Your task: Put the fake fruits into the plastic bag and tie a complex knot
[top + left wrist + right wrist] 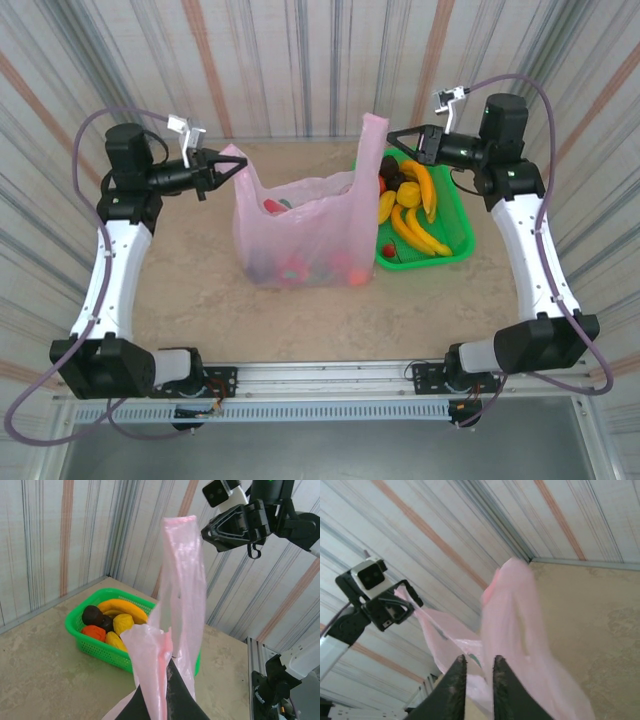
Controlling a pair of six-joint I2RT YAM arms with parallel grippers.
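Standing upright at the middle of the beige stone-patterned bench (180, 290), the thin translucent pink plastic bag (300, 235) holds several small glossy toy fruits (295, 268), red and dark, at its bottom. The left gripper (238, 166) has its jaws pressed together on the bag's left handle loop (232, 155), holding it stretched out sideways. The right handle loop (372, 128) rises free. The right gripper (392, 133) hovers just beside it, its jaws a little spread with a narrow gap between them. Just right of the bag, the green mesh plastic tray (425, 262) carries yellow bananas (418, 228), dark purple pieces (395, 172) and a small red piece (388, 250).
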